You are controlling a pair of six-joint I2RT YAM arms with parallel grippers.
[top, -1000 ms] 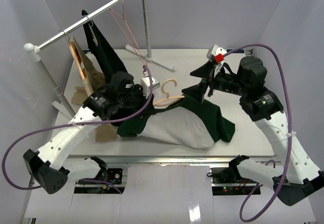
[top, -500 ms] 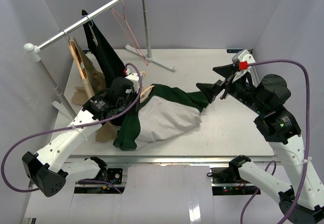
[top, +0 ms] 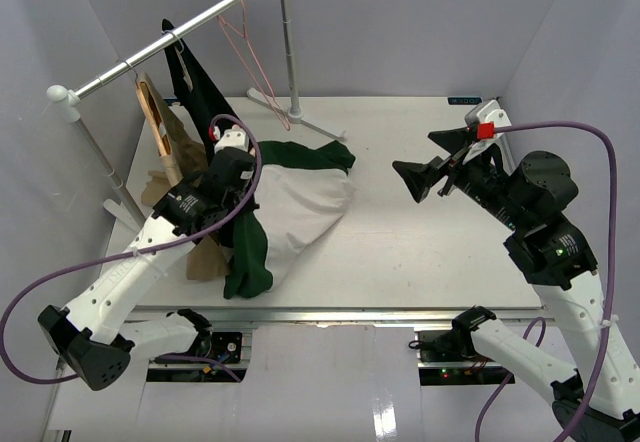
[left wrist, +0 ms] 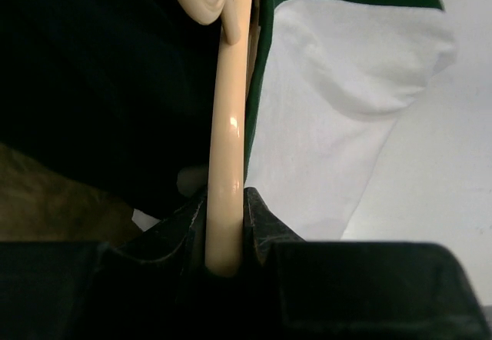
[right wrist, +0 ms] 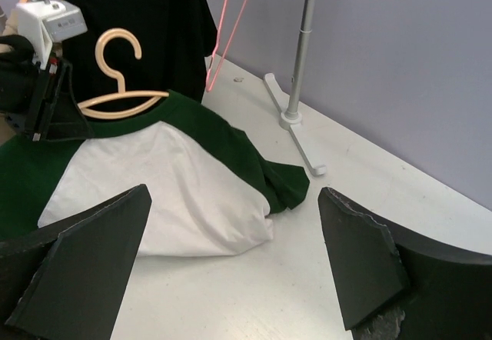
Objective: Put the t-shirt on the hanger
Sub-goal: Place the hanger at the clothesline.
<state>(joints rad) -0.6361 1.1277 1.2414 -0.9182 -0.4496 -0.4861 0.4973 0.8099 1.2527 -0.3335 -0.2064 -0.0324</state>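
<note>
My left gripper (top: 230,159) is shut on the light wooden hanger (left wrist: 228,148), and the left wrist view shows its fingers (left wrist: 261,217) pinching the arm. In the right wrist view the hanger (right wrist: 117,101) has its hook up and its arms running under the collar of the green t-shirt (right wrist: 165,178). The t-shirt (top: 300,197) drapes from the hanger onto the table, cream panel up, with a green fold (top: 247,257) hanging toward the front. My right gripper (top: 432,162) is open and empty, above the table to the right of the shirt (right wrist: 238,255).
A clothes rail (top: 165,47) on two stands runs along the back left. It holds a black garment (top: 205,97), a tan garment (top: 165,147) and a pink wire hanger (top: 250,52). The rail's foot (top: 310,122) lies on the table behind the shirt.
My left gripper carried the hanger and shirt left and back toward the rail. My right gripper came off the shirt's right end and drew back right, open.
</note>
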